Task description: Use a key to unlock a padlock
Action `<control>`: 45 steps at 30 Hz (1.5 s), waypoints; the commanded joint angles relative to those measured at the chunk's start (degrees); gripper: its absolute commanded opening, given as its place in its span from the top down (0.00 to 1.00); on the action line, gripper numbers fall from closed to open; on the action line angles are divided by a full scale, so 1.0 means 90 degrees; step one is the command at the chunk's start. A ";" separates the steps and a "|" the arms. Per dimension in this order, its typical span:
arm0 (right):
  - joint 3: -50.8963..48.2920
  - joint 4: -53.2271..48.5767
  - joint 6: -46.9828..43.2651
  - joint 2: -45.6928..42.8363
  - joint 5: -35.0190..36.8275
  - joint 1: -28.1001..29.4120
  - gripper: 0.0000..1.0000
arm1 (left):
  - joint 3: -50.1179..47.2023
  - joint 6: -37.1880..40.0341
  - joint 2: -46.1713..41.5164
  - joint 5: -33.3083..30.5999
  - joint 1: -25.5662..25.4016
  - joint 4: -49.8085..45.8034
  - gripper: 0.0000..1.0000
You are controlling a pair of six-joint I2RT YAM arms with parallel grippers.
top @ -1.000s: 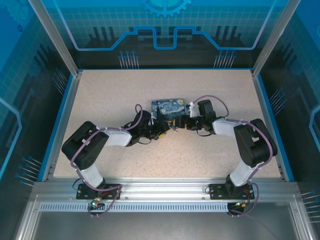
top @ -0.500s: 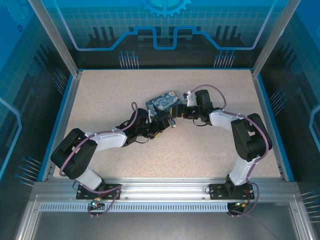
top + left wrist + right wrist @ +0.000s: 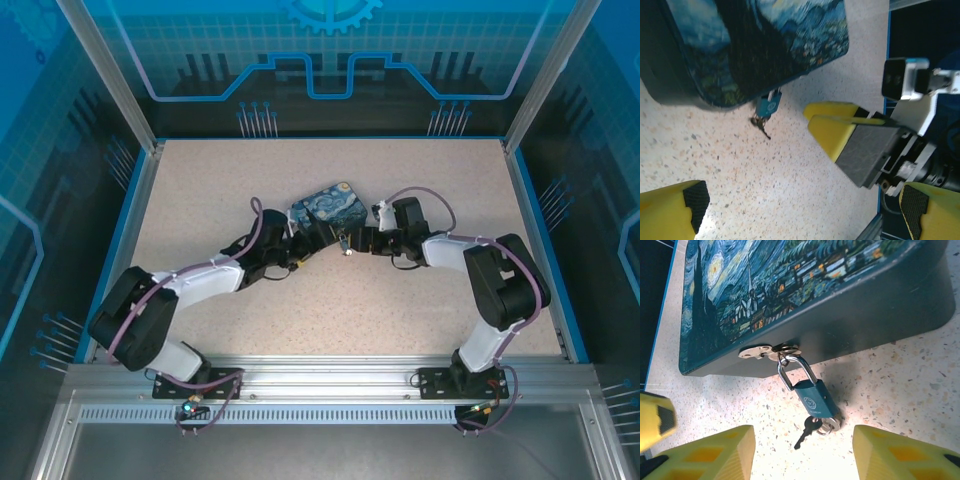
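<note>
The small blue-grey padlock (image 3: 814,399) hangs by its thin shackle from the hasp (image 3: 762,351) on the tin's front wall and rests on the table. A key (image 3: 829,424) sits in its base, with a second dark key (image 3: 807,432) on the ring. My right gripper (image 3: 802,460) is open just short of the lock, one yellow finger on each side. My left gripper (image 3: 800,215) is open too, farther back, looking at the padlock (image 3: 768,106) and the right gripper's fingers (image 3: 832,131). From above, the padlock (image 3: 341,243) lies between the left gripper (image 3: 312,238) and the right gripper (image 3: 356,241).
The rectangular tin (image 3: 326,206) with the blue-and-yellow swirly painting lies tilted mid-table, directly behind the lock. The speckled table (image 3: 330,310) is bordered by a blue rim and frame posts. Both arms reach in low from the near edge.
The tin has turned from square to tilted, its left end nearer. The left arm has stretched out higher and farther left. The right gripper swung away, then came back beside the lock.
</note>
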 commanded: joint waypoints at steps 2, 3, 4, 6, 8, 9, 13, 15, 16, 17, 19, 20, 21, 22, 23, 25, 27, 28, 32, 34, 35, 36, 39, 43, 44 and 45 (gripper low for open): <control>0.0040 0.0073 -0.0363 0.0236 0.0237 0.0147 0.49 | 0.0508 0.0745 -0.0551 -0.0803 0.0172 -0.1046 0.01; 0.0077 0.0048 -0.0391 0.0269 0.0252 0.0168 0.49 | 0.0605 0.0842 -0.0620 -0.0961 0.0193 -0.1276 0.01; 0.0113 0.0033 -0.0414 0.0318 0.0275 0.0184 0.50 | 0.0690 0.0986 -0.0680 -0.1079 0.0224 -0.1453 0.01; 0.0205 -0.0017 -0.0462 0.0412 0.0313 0.0233 0.51 | 0.0817 0.1135 -0.0764 -0.1216 0.0294 -0.1664 0.01; 0.0337 -0.0099 -0.0549 0.0502 0.0352 0.0299 0.53 | 0.0860 0.1205 -0.0832 -0.1394 0.0337 -0.1735 0.01; 0.0359 -0.0149 -0.0587 0.0533 0.0385 0.0334 0.55 | 0.0829 0.1227 -0.0861 -0.1463 0.0348 -0.1690 0.01; 0.0567 -0.0294 -0.0728 0.0640 0.0574 0.0421 0.56 | 0.0643 0.1191 -0.0991 -0.1679 0.0357 -0.1345 0.01; 0.0596 -0.0300 -0.0760 0.0700 0.0628 0.0420 0.56 | 0.0628 0.1179 -0.0994 -0.1729 0.0359 -0.1300 0.01; 0.0621 -0.0300 -0.0780 0.0739 0.0635 0.0422 0.56 | 0.0638 0.1180 -0.0982 -0.1733 0.0360 -0.1295 0.01; 0.0653 -0.0319 -0.0803 0.0783 0.0636 0.0425 0.56 | 0.0644 0.1177 -0.0977 -0.1727 0.0362 -0.1281 0.01; 0.0718 -0.0365 -0.0854 0.0867 0.0640 0.0433 0.56 | 0.0648 0.1148 -0.0938 -0.1719 0.0362 -0.1289 0.01; 0.0733 -0.0377 -0.0882 0.0894 0.0636 0.0442 0.56 | 0.0659 0.1140 -0.0923 -0.1720 0.0358 -0.1278 0.01; 0.0744 -0.0378 -0.0910 0.0908 0.0636 0.0451 0.56 | 0.0647 0.1138 -0.0915 -0.1725 0.0357 -0.1262 0.01; 0.0730 -0.0377 -0.0931 0.0928 0.0636 0.0460 0.56 | 0.0649 0.1130 -0.0909 -0.1749 0.0362 -0.1270 0.01; 0.0729 -0.0378 -0.0945 0.0938 0.0629 0.0471 0.56 | 0.0646 0.1126 -0.0905 -0.1777 0.0357 -0.1269 0.01; 0.0706 -0.0358 -0.0970 0.0952 0.0618 0.0486 0.56 | 0.0661 0.1108 -0.0895 -0.1798 0.0359 -0.1270 0.01; 0.0691 -0.0339 -0.0987 0.0972 0.0597 0.0511 0.56 | 0.0672 0.1108 -0.0873 -0.1826 0.0364 -0.1284 0.01; 0.0687 -0.0322 -0.0993 0.1001 0.0597 0.0529 0.56 | 0.0694 0.1098 -0.0860 -0.1822 0.0357 -0.1308 0.01; 0.0744 -0.0328 -0.1014 0.1111 0.0617 0.0589 0.56 | 0.0705 0.1077 -0.0828 -0.1827 0.0359 -0.1282 0.01; 0.0734 -0.0319 -0.1021 0.1134 0.0635 0.0608 0.56 | 0.0705 0.1059 -0.0826 -0.1823 0.0357 -0.1268 0.01; 0.0727 -0.0319 -0.1014 0.1140 0.0640 0.0609 0.57 | 0.0705 0.1044 -0.0826 -0.1830 0.0362 -0.1263 0.01; 0.0722 -0.0312 -0.1012 0.1139 0.0644 0.0608 0.58 | 0.0705 0.1044 -0.0823 -0.1824 0.0357 -0.1256 0.01; 0.0720 -0.0284 -0.1006 0.1161 0.0645 0.0606 0.61 | 0.0702 0.1008 -0.0797 -0.1820 0.0357 -0.1231 0.01; 0.0717 -0.0272 -0.0983 0.1178 0.0636 0.0606 0.67 | 0.0700 0.0996 -0.0786 -0.1812 0.0364 -0.1231 0.01; 0.0720 -0.0279 -0.0980 0.1177 0.0634 0.0609 0.68 | 0.0696 0.0988 -0.0786 -0.1806 0.0363 -0.1233 0.01; 0.0721 -0.0280 -0.0984 0.1186 0.0636 0.0608 0.68 | 0.0695 0.0991 -0.0786 -0.1806 0.0366 -0.1248 0.01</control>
